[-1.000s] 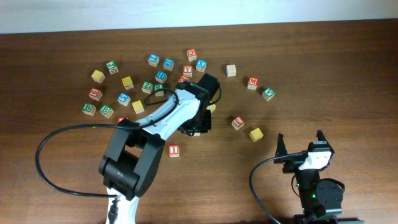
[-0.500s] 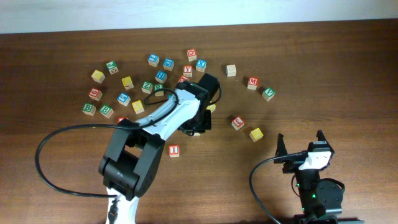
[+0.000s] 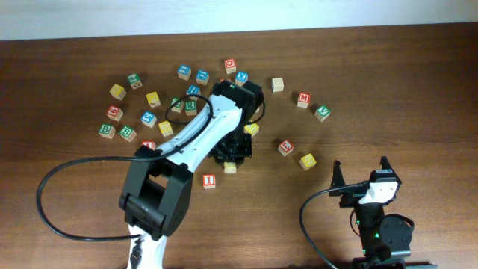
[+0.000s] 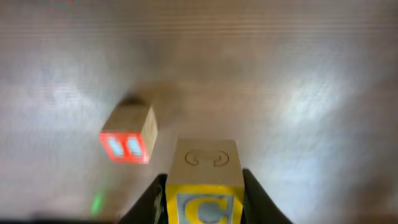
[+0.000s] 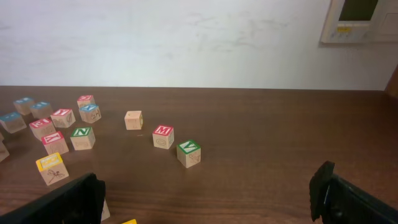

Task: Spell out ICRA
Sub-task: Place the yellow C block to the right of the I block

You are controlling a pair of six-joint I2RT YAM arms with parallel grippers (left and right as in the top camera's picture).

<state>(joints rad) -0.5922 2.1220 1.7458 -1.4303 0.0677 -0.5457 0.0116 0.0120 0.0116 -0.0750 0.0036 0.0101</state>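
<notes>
My left gripper (image 3: pixel 231 155) is shut on the yellow "C" cube (image 4: pixel 204 186), which fills the bottom of the left wrist view between the fingers. In the overhead view that cube (image 3: pixel 230 167) shows at the gripper's tip, just right of the red "I" cube (image 3: pixel 209 180). The "I" cube also shows in the left wrist view (image 4: pixel 127 140), left of the "C". The green "R" cube (image 3: pixel 190 106) lies in the cluster at the back, beside the left arm. I cannot read which red cube bears the "A". My right gripper (image 3: pixel 361 173) is open and empty at the front right.
Several other letter cubes lie scattered across the back of the table (image 3: pixel 388 90), including a yellow one (image 3: pixel 252 128) by the left arm, a red one (image 3: pixel 286 147) and a yellow one (image 3: pixel 308 160) to the right, and a red "M" (image 5: pixel 163 135) and a green cube (image 5: pixel 188 151).
The left arm has swung and its gripper has moved toward the front. The "C" cube now shows at its tip beside the red "I". The right arm has not moved.
</notes>
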